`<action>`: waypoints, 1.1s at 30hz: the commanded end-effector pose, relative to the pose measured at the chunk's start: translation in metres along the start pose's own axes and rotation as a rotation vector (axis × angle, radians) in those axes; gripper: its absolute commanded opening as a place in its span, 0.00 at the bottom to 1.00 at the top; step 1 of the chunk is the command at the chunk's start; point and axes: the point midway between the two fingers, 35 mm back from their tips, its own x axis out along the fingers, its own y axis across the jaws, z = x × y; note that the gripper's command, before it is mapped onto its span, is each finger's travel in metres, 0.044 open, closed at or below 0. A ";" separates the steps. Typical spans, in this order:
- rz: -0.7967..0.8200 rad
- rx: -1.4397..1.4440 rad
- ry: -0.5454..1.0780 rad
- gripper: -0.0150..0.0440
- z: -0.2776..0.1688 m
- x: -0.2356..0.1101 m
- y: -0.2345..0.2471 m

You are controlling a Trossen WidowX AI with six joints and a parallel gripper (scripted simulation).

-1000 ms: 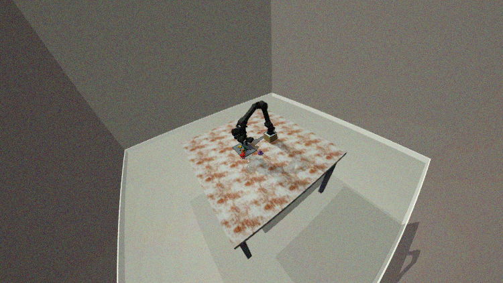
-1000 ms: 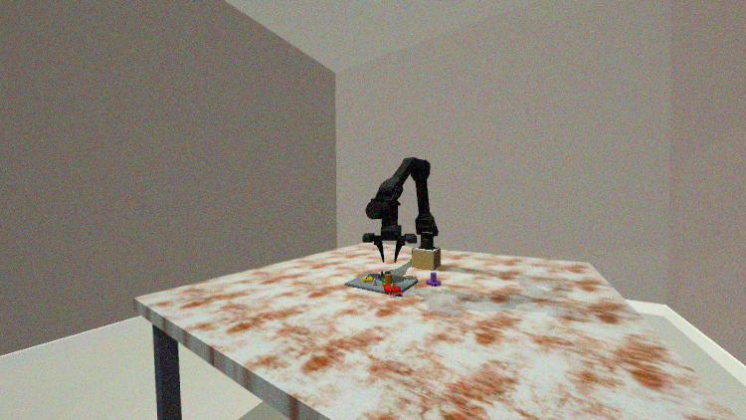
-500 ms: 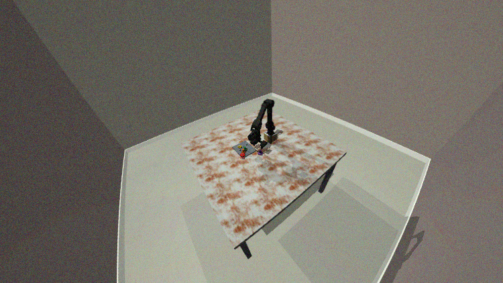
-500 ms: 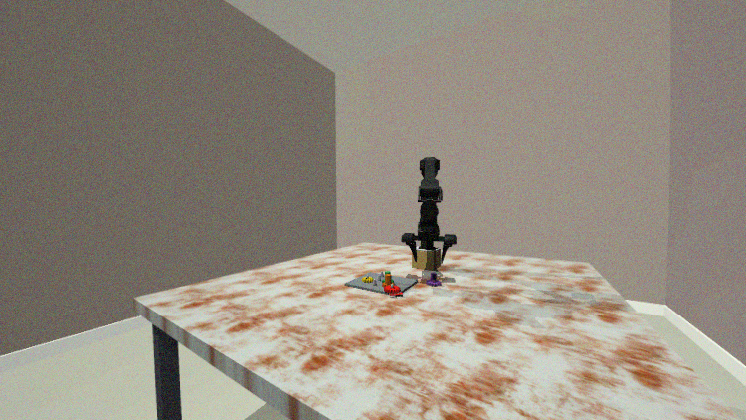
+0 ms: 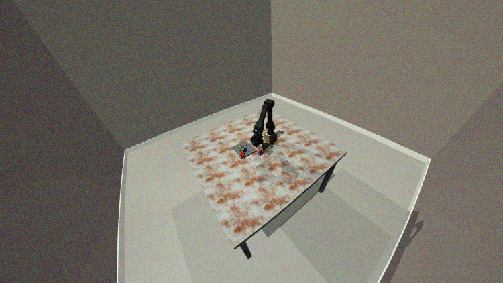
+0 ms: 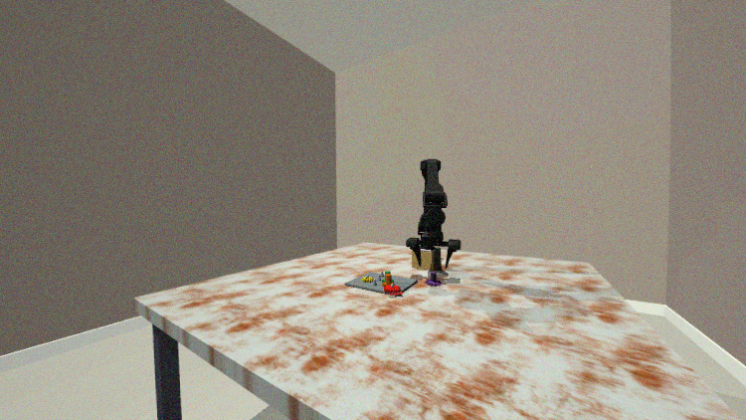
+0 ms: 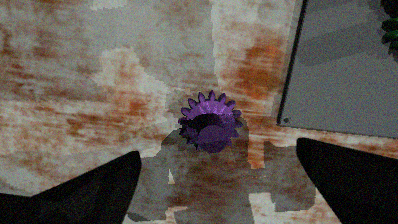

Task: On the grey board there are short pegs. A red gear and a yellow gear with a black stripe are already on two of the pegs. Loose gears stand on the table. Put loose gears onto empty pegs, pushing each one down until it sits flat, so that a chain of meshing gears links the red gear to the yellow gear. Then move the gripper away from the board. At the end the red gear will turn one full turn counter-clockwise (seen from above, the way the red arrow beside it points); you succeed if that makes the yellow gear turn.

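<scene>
Fingers (image 5: pixel 264 147) (image 6: pixel 434 264) spread wide and empty above the purple gear (image 5: pixel 260 152) (image 6: pixel 433 280) (image 7: pixel 211 122), beside the grey board (image 5: pixel 248 153) (image 6: pixel 365 287) (image 7: pixel 335 95).

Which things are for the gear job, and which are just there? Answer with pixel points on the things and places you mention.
For the job:
- grey board (image 5: pixel 249 151) (image 6: pixel 359 285) (image 7: pixel 335 95)
- red gear (image 5: pixel 242 155) (image 6: pixel 392 289)
- yellow gear (image 5: pixel 239 146) (image 6: pixel 367 279)
- orange gear (image 5: pixel 243 151) (image 6: pixel 387 279), on the board
- green gear (image 5: pixel 245 149) (image 7: pixel 391 31), on the board
- purple gear (image 5: pixel 260 152) (image 6: pixel 432 280) (image 7: pixel 212 135), loose on the table

Just there, it seems:
- tan block (image 5: pixel 268 137) (image 6: pixel 421 259) by the arm's foot

Loose gear (image 5: pixel 260 152) (image 6: pixel 433 281) (image 7: pixel 211 125) on table (image 5: pixel 277 196) (image 6: pixel 323 333) (image 7: pixel 65 120) | beside board (image 5: pixel 253 150) (image 6: pixel 359 285) (image 7: pixel 340 95) | 4 gears on board
</scene>
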 end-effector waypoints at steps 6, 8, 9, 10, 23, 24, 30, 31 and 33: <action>0.003 0.006 0.004 1.00 -0.001 0.014 0.001; 0.003 0.006 0.004 1.00 -0.001 0.017 0.001; 0.003 0.006 0.004 1.00 -0.001 0.019 0.001; 0.003 0.006 0.004 1.00 -0.001 0.020 0.001; 0.003 0.006 0.004 1.00 -0.002 0.034 0.001; 0.003 0.006 0.004 1.00 -0.002 0.034 0.001; 0.003 0.006 0.004 0.78 -0.002 0.034 0.001; 0.003 0.006 0.004 0.73 -0.002 0.034 0.001; 0.003 0.006 0.004 0.64 -0.002 0.034 0.001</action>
